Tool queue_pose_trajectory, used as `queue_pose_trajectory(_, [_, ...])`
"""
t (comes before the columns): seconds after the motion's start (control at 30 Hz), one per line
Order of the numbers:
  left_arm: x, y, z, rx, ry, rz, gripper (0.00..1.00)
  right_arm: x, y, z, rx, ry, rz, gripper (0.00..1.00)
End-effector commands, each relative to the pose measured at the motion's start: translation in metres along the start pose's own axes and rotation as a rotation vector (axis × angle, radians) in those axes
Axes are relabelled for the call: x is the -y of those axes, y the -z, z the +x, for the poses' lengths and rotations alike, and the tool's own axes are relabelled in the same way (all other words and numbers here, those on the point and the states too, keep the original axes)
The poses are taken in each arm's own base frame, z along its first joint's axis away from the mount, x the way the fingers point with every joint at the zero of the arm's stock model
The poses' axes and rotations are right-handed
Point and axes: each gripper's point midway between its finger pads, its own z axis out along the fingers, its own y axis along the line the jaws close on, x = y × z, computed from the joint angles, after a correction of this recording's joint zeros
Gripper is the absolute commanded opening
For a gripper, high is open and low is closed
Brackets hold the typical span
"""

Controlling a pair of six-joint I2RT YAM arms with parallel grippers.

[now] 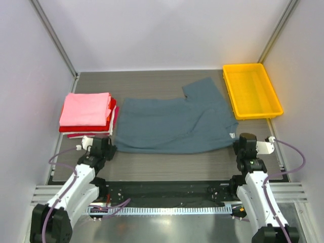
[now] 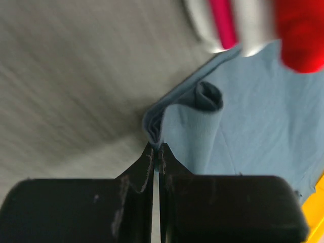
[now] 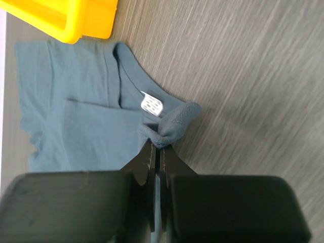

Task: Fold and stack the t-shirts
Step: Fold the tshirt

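Fingertips of both arms are pinched shut, each nipping a bunch of the slate blue-grey t-shirt [image 1: 172, 124], which lies spread across the middle of the table [image 1: 167, 164] with one sleeve sticking out toward the far right. Both arms reach forward low from the near edge, elbows bent and wrists down at cloth level. The left gripper [image 1: 112, 148] is at the shirt's near left corner and the right gripper [image 1: 236, 144] at its near right corner. A yellow tray [image 1: 277, 104] sits at the far right. On the left, just beyond the left gripper, is the stack of folded tees [image 1: 86, 109], pink on top, red under it and white lowest. From here I can't quite tell whether it touches the blue shirt. At the right gripper's tips the ribbed collar is gathered into a knot. Just beyond it a white label [image 3: 151, 105] carries print too small to read.
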Motion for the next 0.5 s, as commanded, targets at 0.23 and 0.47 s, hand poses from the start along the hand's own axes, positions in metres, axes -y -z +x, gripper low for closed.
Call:
queue_pose_trajectory(0.23, [-0.026, 0.007, 0.003, 0.023, 0.064, 0.042, 0.00, 0.019, 0.007, -0.006, 0.041, 0.009, 0.036, 0.01])
queue_pose_trajectory(0.47, [-0.004, 0.022, -0.012, 0.054, 0.048, 0.061, 0.00, -0.002, 0.015, -0.023, 0.070, 0.038, 0.008, 0.01])
